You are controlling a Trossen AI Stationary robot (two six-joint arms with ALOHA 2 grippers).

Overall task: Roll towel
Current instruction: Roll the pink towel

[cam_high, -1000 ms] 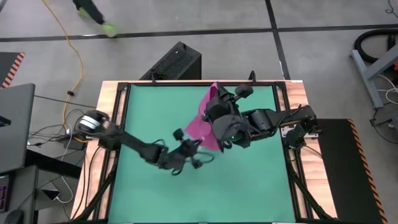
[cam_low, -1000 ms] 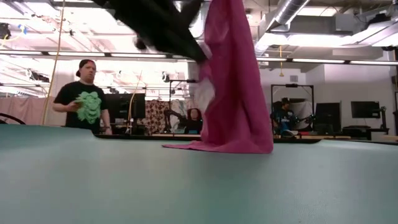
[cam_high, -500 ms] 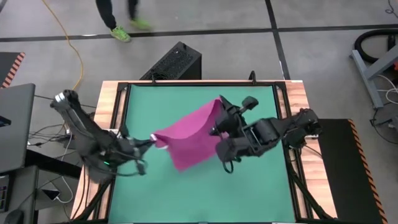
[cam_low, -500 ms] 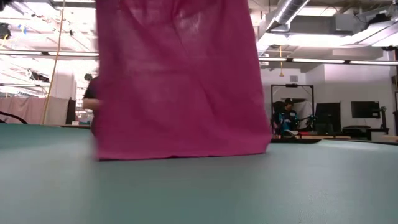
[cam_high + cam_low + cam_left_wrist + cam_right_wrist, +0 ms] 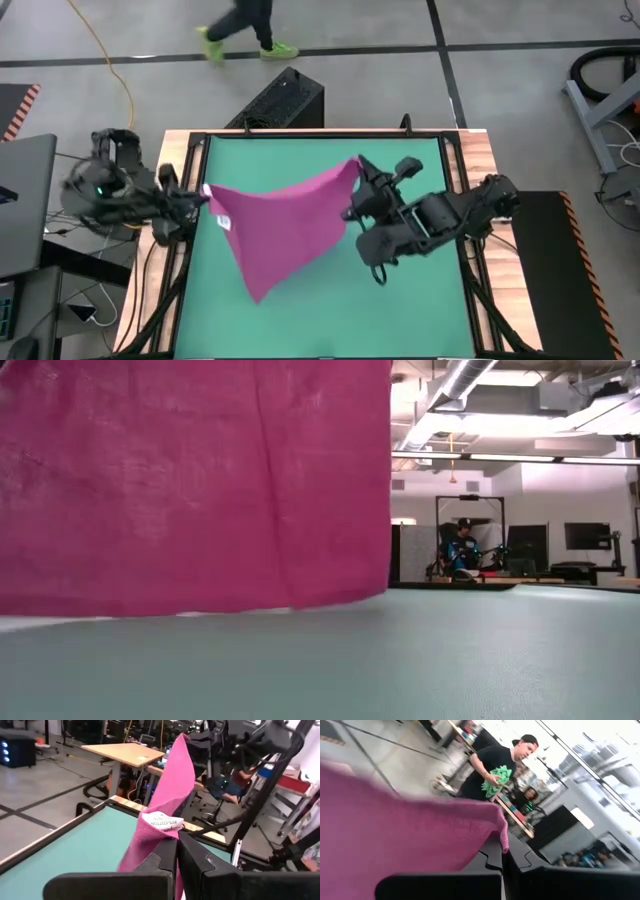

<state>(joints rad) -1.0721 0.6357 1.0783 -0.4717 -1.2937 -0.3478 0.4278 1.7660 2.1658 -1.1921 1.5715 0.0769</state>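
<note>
At the left edge of the table, over its wooden border, the left gripper [image 5: 203, 193] is clenched on one corner of the soft magenta-purple rectangular towel [image 5: 283, 231]. Its own wrist view shows the two dark fingers [image 5: 167, 854] pressed together on the fabric right beside a small white printed tag [image 5: 161, 821].

From that corner the cloth stretches across the flat green table mat [image 5: 410, 310] toward the right arm, held up in the air like a sheet. One free corner sags down toward the near side of the mat. In the low view the towel [image 5: 190, 480] hangs as a broad curtain filling the left and middle of the picture, and its lower hem seems to sit just at the mat's surface (whether it actually touches is hard to tell from this angle).

On the right, the right gripper [image 5: 358, 176] is pinched shut on the opposite upper corner, above the far middle of the mat. Its wrist view shows the cloth edge folded over the fingers [image 5: 492, 851].

Beyond the table, a person in a black shirt [image 5: 496, 767] stands in the room.
</note>
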